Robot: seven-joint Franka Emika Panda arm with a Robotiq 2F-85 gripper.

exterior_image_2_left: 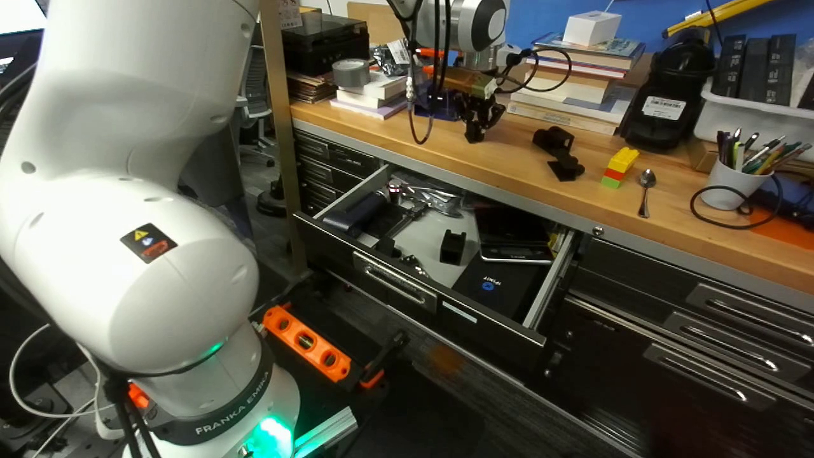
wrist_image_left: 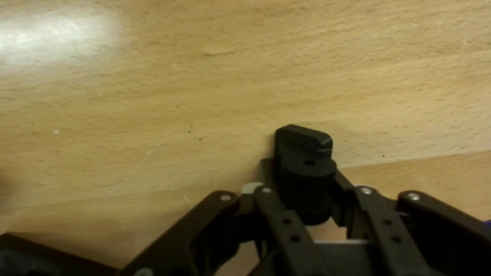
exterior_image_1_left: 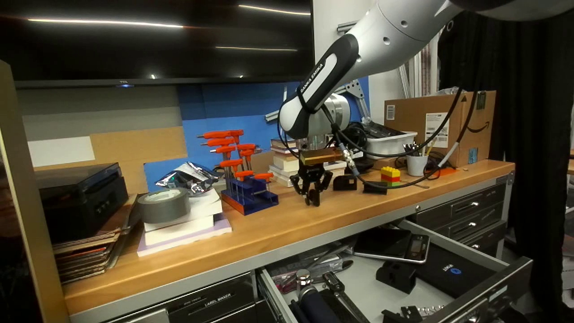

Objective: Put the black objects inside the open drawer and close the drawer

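Black piece (wrist_image_left: 307, 165) gripped, drawer (exterior_image_2_left: 483, 331) open!
Small, rounded, holed, it's clasped over the tabletop (exterior_image_1_left: 287, 220); two more black pieces (exterior_image_1_left: 345, 183) lie close together, back from the front edge; the dark, silver-handled drawer juts out beneath that edge

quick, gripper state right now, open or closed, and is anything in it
Gripper: closed, holding a small black object.

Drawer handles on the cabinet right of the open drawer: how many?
3: the top handle, the middle handle and the lowest handle, one above another in both exterior views. Others may be out of frame.
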